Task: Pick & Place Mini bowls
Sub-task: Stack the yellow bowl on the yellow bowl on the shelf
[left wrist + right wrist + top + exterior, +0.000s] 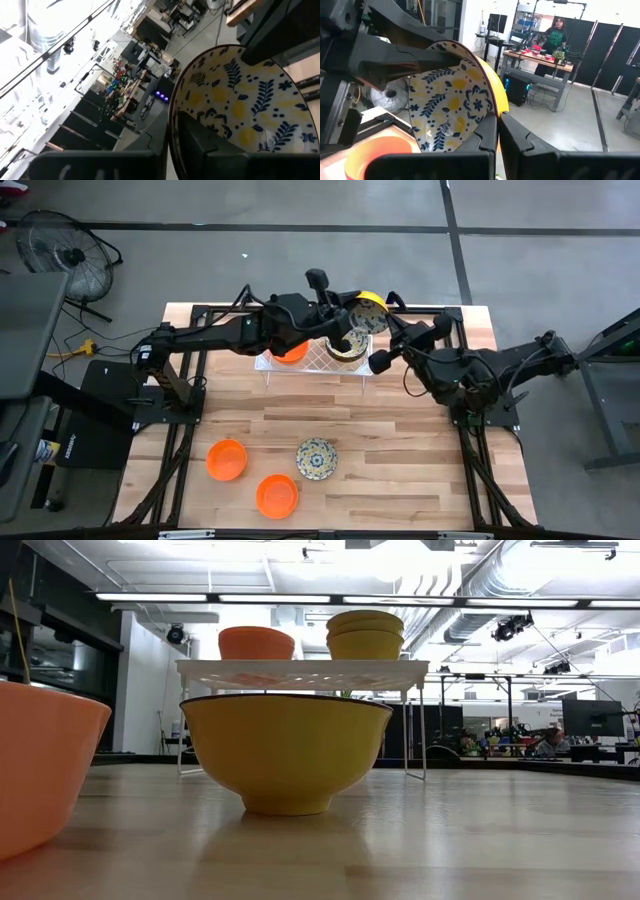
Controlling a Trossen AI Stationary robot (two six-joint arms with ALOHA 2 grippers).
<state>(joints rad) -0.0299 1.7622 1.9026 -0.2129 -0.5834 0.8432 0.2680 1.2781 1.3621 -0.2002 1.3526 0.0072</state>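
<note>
A floral mini bowl with a yellow outside is held in the air on edge, above the far right end of the white tray. My left gripper and my right gripper are both shut on its rim, from opposite sides. On the tray sit an orange bowl and a stack of two floral bowls. Two orange bowls and one floral bowl rest on the table near its front. No gripper shows in the low view. My left gripper pinches the bowl's rim, with one finger inside on the floral face and the other outside. It comes in level from the table's left. The bowl is clear of the tray and tipped on edge. My right gripper pinches the rim on the opposite side, one finger on the floral inside and one finger against the yellow outside. It comes in level from the table's right. The bowl stands tilted on edge, lifted clear.
The tray stands on thin legs at the table's far middle. In the low view a yellow-sided bowl and an orange one stand close to the camera. Bare wood lies at the right front. A person is in the room behind.
</note>
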